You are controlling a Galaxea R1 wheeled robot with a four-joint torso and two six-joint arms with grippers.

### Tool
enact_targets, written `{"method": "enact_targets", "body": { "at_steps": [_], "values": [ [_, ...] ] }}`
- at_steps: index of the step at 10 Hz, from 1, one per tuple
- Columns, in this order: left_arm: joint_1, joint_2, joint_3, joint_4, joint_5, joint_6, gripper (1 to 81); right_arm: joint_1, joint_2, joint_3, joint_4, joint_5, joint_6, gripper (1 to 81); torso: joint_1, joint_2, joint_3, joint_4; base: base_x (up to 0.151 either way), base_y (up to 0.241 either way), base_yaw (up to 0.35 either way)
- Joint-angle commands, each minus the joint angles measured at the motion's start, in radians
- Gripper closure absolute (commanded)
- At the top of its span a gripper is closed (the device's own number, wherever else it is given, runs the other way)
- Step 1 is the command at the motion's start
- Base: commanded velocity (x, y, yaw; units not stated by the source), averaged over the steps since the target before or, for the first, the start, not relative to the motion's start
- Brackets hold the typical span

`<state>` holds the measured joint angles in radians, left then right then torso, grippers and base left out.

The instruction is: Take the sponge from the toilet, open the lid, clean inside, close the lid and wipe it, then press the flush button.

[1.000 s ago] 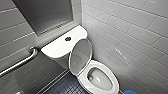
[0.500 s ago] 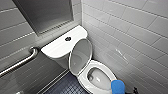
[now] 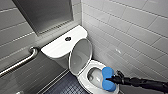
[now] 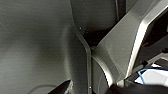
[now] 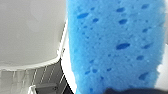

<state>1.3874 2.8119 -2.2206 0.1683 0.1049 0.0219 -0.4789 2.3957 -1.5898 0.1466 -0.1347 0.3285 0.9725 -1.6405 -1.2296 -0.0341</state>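
The white toilet [image 3: 62, 46] stands in a tiled corner, its oval lid [image 3: 80, 56] raised and leaning back against the tank. My right gripper [image 3: 110, 80] reaches in from the lower right, shut on the bright blue sponge [image 3: 108, 74]. The sponge hangs over the right side of the open bowl [image 3: 93, 76], at its rim. Seen from the right wrist, the sponge [image 5: 115, 45] is large and porous, with the white lid [image 5: 30, 32] beyond it. A dark round flush button [image 3: 68, 38] sits on the tank cover.
A metal grab bar [image 3: 20, 62] runs along the left wall. A grey tiled wall [image 3: 130, 37] stands close on the toilet's right. A steel panel [image 3: 47, 15] hangs above the tank. Dark blue floor tiles [image 3: 65, 86] lie to the left of the bowl.
My right arm has brought the sponge up from the lower right edge and in over the bowl's rim. The lid has stayed raised.
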Motion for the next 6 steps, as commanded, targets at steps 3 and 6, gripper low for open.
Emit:
{"method": "enact_targets", "body": {
  "at_steps": [3, 6],
  "values": [
    [0.017, -0.005, 0.015, -0.007, 0.084, 0.003, 1.0, 0.216, 0.252, -0.335, -0.019, -0.149, -0.011, 81.1, 0.000, 0.000, 0.000, 0.000, 0.000, 0.000, 0.000],
    [0.019, -0.006, 0.015, -0.007, 0.085, 0.001, 1.0, 0.252, 0.381, -0.510, -0.015, -0.157, -0.014, 81.1, 0.000, 0.000, 0.000, 0.000, 0.000, 0.000, 0.000]
  ]
}}
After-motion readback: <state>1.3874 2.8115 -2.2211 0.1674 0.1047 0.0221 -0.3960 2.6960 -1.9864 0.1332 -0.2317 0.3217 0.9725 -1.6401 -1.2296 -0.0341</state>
